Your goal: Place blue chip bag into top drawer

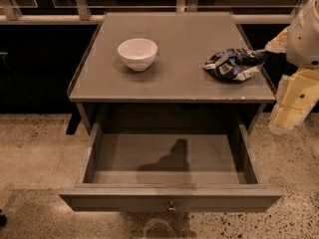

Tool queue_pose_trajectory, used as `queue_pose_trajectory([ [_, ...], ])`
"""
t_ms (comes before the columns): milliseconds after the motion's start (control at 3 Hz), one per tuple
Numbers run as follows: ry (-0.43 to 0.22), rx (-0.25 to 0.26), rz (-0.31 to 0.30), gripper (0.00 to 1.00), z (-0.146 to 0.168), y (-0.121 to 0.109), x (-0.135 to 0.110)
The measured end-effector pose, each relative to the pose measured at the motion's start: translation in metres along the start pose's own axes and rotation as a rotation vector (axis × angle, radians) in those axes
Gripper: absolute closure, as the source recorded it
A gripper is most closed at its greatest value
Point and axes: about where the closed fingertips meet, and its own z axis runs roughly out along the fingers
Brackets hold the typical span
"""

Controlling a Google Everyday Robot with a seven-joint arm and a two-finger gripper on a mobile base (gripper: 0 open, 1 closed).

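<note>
The blue chip bag, crumpled dark-blue foil with white patches, lies on the right side of the cabinet top. My gripper reaches in from the right and sits at the bag's upper right end, well above it. My cream-coloured arm is at the right edge of the view. The top drawer is pulled fully out below the cabinet top; it is empty inside, and its small round knob is at the centre of the front panel.
A white bowl stands on the left-centre of the cabinet top. The cabinet top has low raised edges at the sides. A railing runs behind the cabinet. Speckled floor surrounds it.
</note>
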Motion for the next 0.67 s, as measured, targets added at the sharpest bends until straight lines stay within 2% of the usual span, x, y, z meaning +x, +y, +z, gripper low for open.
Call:
queue_pose_trajectory([
  [333, -0.001, 0.002, 0.0, 0.0, 0.0, -0.001, 0.0],
  [667, -0.045, 0.045, 0.003, 0.0, 0.004, -0.035, 0.008],
])
